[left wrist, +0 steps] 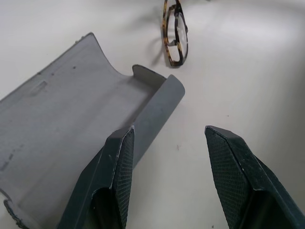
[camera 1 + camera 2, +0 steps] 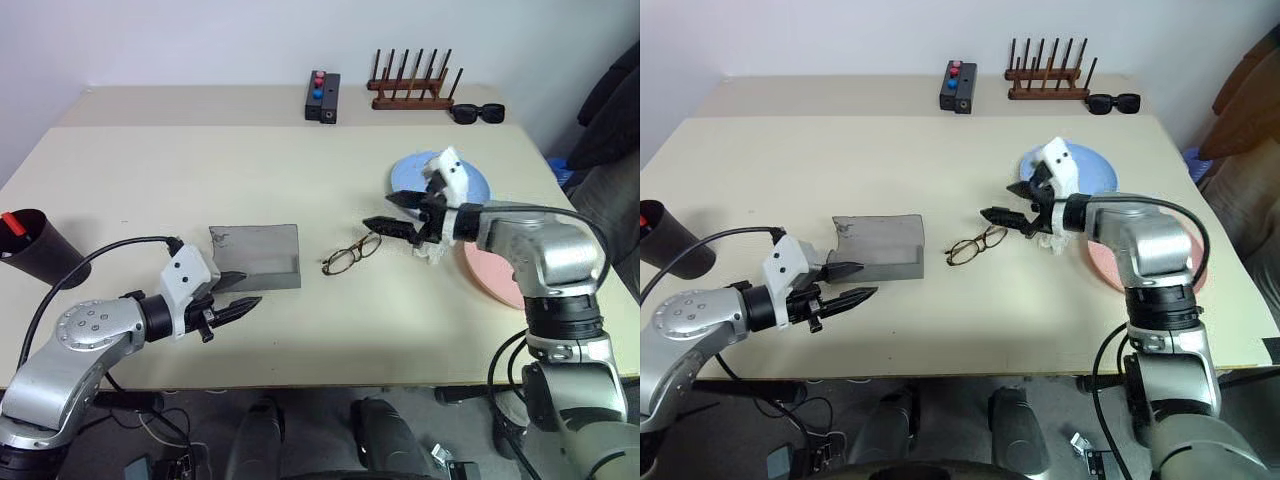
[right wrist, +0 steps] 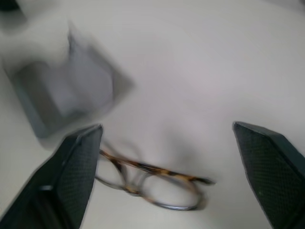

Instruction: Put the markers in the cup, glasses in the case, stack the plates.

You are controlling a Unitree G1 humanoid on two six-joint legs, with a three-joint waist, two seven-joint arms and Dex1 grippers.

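Observation:
The grey case (image 2: 256, 256) lies open on the table's near side, left of centre. The wire-framed glasses (image 2: 350, 254) rest on the table just to its right. My left gripper (image 2: 246, 292) is open and empty at the case's near left corner, one finger (image 1: 119, 162) over its wall. My right gripper (image 2: 380, 212) hovers open and empty slightly above and to the right of the glasses (image 3: 150, 183). The light blue plate (image 2: 470, 184) and the pink plate (image 2: 492, 275) lie apart at the right. The black cup (image 2: 38, 252) at the far left holds a red-capped marker (image 2: 13, 222).
A black box with red and blue buttons (image 2: 322, 97), a wooden peg rack (image 2: 412, 90) and thick black sunglasses (image 2: 477, 113) line the far side. Bare tabletop (image 2: 200, 170) stretches across the middle and left.

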